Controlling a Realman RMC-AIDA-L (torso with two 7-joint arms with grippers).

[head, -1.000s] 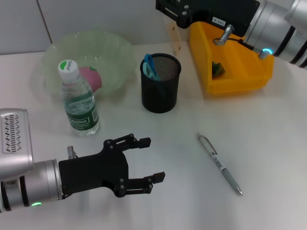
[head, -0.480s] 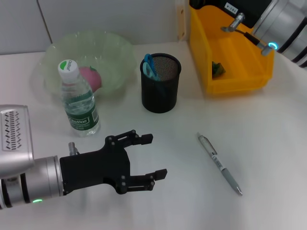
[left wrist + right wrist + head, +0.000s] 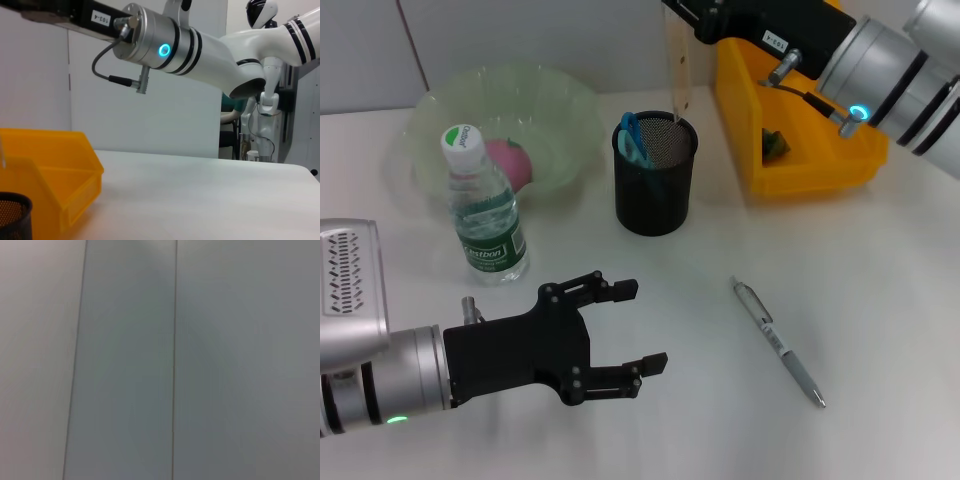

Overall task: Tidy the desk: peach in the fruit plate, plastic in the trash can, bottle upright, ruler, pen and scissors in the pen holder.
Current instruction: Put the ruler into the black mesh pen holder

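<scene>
My right gripper [image 3: 688, 12] is at the top of the head view, shut on a pale see-through ruler [image 3: 675, 65]. The ruler hangs upright, its lower end at the mouth of the black mesh pen holder [image 3: 655, 190]. Blue-handled scissors [image 3: 632, 138] stand in the holder. A silver pen [image 3: 778, 342] lies on the table at front right. The pink peach [image 3: 508, 160] sits in the green fruit plate [image 3: 560, 110]. Just in front of the plate, the bottle [image 3: 485, 215] stands upright. Green plastic [image 3: 775, 143] lies in the yellow trash can [image 3: 820, 170]. My left gripper [image 3: 632, 328] hovers open at front left.
The left wrist view shows the yellow trash can [image 3: 50, 165], the pen holder's rim [image 3: 12, 210] and my right arm [image 3: 190, 50] above them. Only a grey panelled wall fills the right wrist view. Bare white table lies between the pen and my left gripper.
The right gripper has carried the ruler a little to the left and slightly down, so its end now meets the pen holder's mouth. My left gripper has hardly moved.
</scene>
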